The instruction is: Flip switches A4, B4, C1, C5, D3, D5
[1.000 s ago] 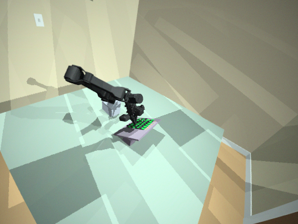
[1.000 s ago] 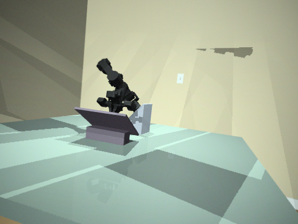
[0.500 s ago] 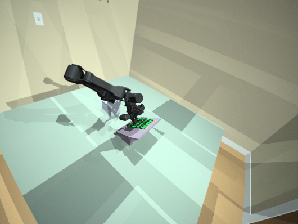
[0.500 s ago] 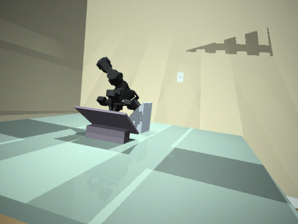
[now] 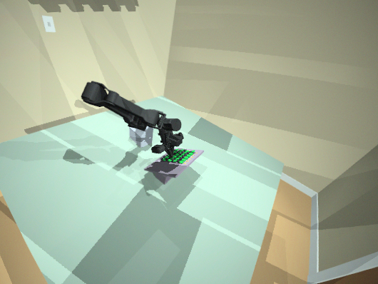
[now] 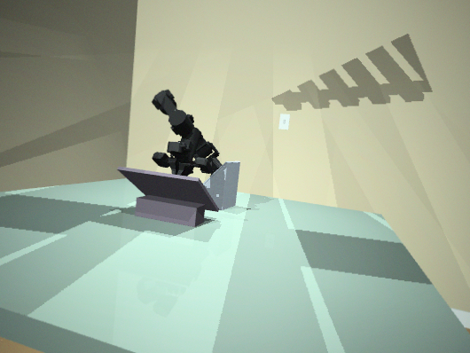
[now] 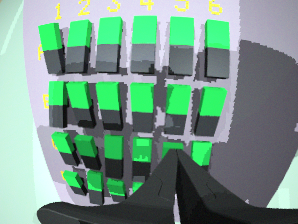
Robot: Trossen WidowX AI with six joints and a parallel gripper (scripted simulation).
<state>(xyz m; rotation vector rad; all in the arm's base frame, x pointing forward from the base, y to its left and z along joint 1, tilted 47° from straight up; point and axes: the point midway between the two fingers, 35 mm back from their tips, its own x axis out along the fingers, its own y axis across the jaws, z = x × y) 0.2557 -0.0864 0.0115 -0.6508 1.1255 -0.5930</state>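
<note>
- The dark pincer [image 7: 174, 156] is squeezed shut and holds nothing.
- Its tip is low over the sloped purple panel [image 7: 249, 23] of green and grey rocker switches [image 7: 109, 44], near column 5 in the third row.
- Yellow numbers sit past the tip.
- The panel rests on the pale green table [image 5: 89, 200].

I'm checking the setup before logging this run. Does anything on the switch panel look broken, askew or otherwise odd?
Nothing stands out. The panel sits tilted on its stand, and the switches stand in even rows under the printed column numbers. The shut tool points at the near rows around column 5, holding nothing. The nearest row is partly hidden behind it.
</note>
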